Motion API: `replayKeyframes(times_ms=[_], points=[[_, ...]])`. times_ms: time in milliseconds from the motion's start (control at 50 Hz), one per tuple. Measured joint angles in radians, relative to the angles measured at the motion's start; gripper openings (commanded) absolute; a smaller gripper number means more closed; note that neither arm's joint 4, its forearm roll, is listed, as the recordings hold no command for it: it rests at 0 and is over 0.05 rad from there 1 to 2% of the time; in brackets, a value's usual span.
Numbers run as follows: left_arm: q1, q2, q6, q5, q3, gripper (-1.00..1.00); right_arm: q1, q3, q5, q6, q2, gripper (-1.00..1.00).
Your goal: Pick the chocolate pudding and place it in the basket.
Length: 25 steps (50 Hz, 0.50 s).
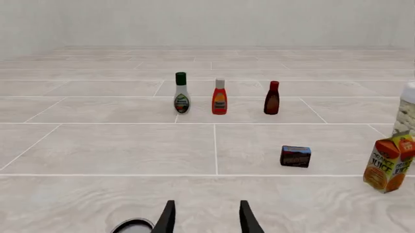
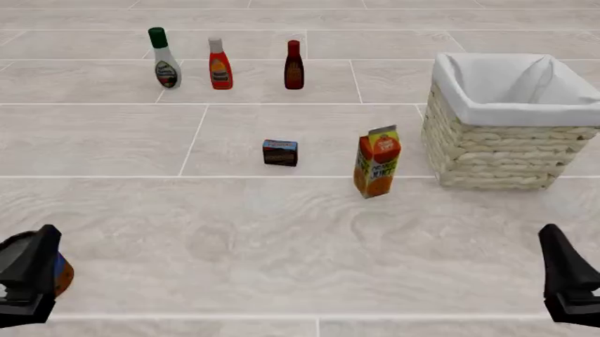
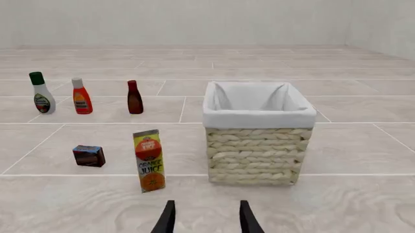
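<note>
Chocolate pudding (image 2: 280, 152) lies mid-bench, long axis left-right, label facing the near edge, just left of the juice carton (image 2: 377, 161). Basket (image 2: 507, 119) stands toward the right edge. Left gripper (image 1: 206, 219) and right gripper (image 3: 206, 219) fingers spread apart, empty.

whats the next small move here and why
Probably reach the left pincer forward and a little right toward the pudding. Both pincers are open and empty, far back from it; the pudding stands alone left of the juice carton, nearer the left arm than the right pincer.
</note>
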Motion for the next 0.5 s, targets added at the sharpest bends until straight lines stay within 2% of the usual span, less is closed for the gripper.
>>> replayKeyframes(times_ms=[500], points=[[-0.005,0.005,-0.001,0.001,-0.006,1.0,0.011,-0.001,-0.014,-0.006,0.015,1.0]])
